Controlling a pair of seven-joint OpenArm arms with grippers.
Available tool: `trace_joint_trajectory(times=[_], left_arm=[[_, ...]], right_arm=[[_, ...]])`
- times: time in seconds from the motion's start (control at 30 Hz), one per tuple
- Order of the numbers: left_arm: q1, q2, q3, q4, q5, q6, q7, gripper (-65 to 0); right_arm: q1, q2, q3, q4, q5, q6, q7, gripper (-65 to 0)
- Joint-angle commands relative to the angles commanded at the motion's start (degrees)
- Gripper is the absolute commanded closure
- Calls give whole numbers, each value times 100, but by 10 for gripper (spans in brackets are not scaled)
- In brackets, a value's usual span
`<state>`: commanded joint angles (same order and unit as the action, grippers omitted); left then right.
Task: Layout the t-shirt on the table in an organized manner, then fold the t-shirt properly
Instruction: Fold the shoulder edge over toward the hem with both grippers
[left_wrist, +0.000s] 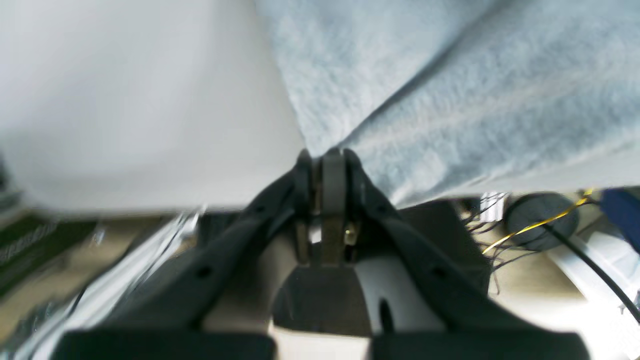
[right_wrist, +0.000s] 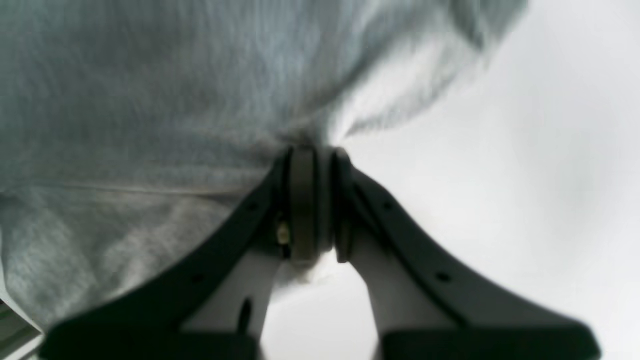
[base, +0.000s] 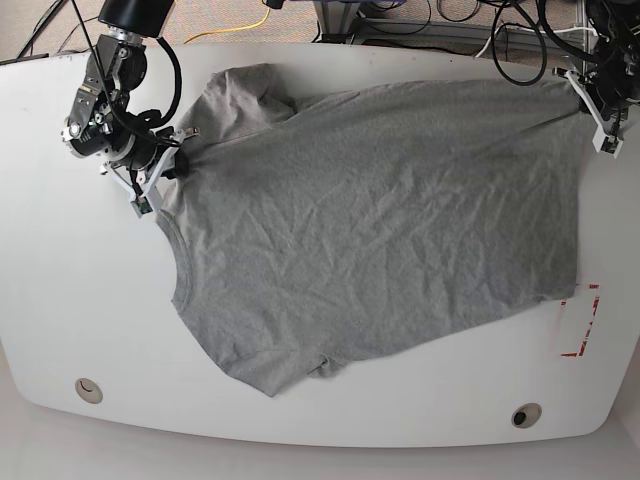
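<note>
the wrinkled heather-grey cotton t-shirt (base: 380, 220) lies spread across most of the big white smooth tabletop (base: 80, 300), its body stretched from nine o'clock to three o'clock. the right gripper (base: 168, 165), at ten o'clock, is clamped on cloth near the collar and shoulder; the left gripper (base: 590, 95), at two o'clock, pinches the hem corner. i'd say the laying-out is well along, though creases remain and one sleeve looks bunched; no fold has been made yet.
</note>
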<state>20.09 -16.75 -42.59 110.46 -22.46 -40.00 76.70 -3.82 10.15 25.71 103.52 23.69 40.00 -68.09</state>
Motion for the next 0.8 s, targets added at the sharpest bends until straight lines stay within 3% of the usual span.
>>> trace_joint_trajectory(times=[0.2,0.6,0.8], left_arm=[[-360,-88,0,0,0,0,88,-3],[-1134,-123,9,-35,44,0,88,-4],[-1407,-123,9,-35,44,0,330,-4]], right_arm=[[202,-149,0,325,-9,0,-44,-55],[888,-149,0,62,-53,0,-246,-55],[818,-132,0,9,-53,0,-325,-71]])
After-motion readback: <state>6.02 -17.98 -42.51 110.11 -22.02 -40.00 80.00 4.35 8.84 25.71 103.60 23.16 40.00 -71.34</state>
